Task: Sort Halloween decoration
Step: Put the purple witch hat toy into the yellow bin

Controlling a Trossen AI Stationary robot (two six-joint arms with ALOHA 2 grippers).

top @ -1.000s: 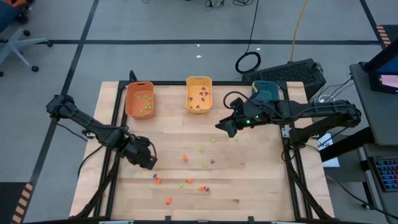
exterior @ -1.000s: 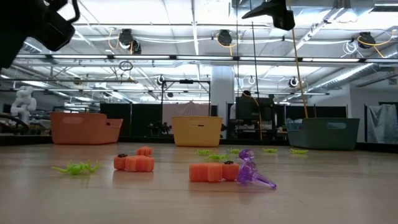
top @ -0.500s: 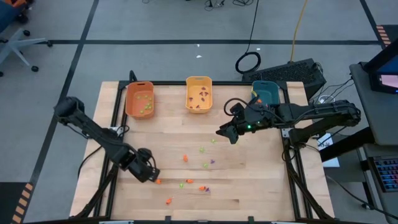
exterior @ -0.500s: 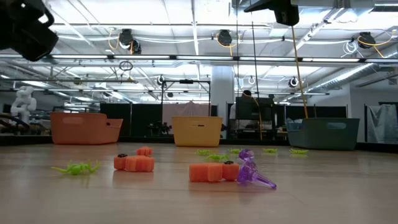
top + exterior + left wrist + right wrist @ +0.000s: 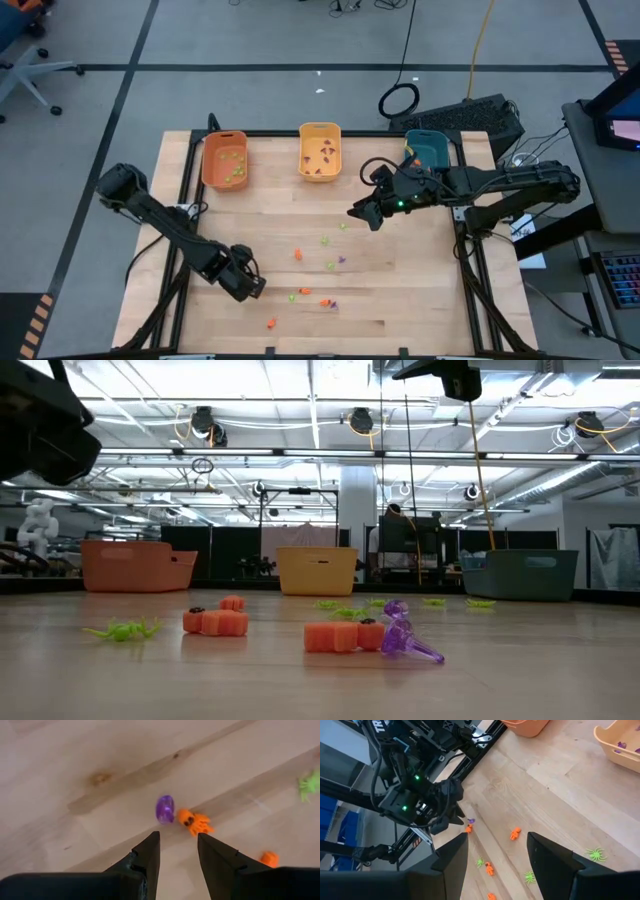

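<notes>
Left gripper (image 5: 177,850): over the last second I have swung it down and forward across the counter (image 5: 400,300), from mid-left to the front-left cluster. My fingers (image 5: 145,857) now hang part-open, a narrow gap, empty, over bare wood. Just past the tips lie a purple trinket (image 5: 165,809) and an orange octopus-like trinket (image 5: 194,821), side by side and nearly touching. Judgement: this is the approach to a pick, not yet a grasp. With the two so close, closing could take both or knock one away.

Farther out on the counter: a second orange trinket (image 5: 269,858) and a green spider (image 5: 311,784). More pieces remain scattered mid-counter and at the front (image 5: 298,254).

Right gripper (image 5: 366,212): shifted only slightly, now hovering above the counter's right-centre, fingers (image 5: 449,862) part-open and empty, waiting.

Far edge: orange bin (image 5: 207,166) holds green pieces, yellow bin (image 5: 304,150) holds purple ones. The teal bin (image 5: 440,148) is partly hidden by the right arm; contents unknown. Sorting is partly done, with over a dozen still loose.
</notes>
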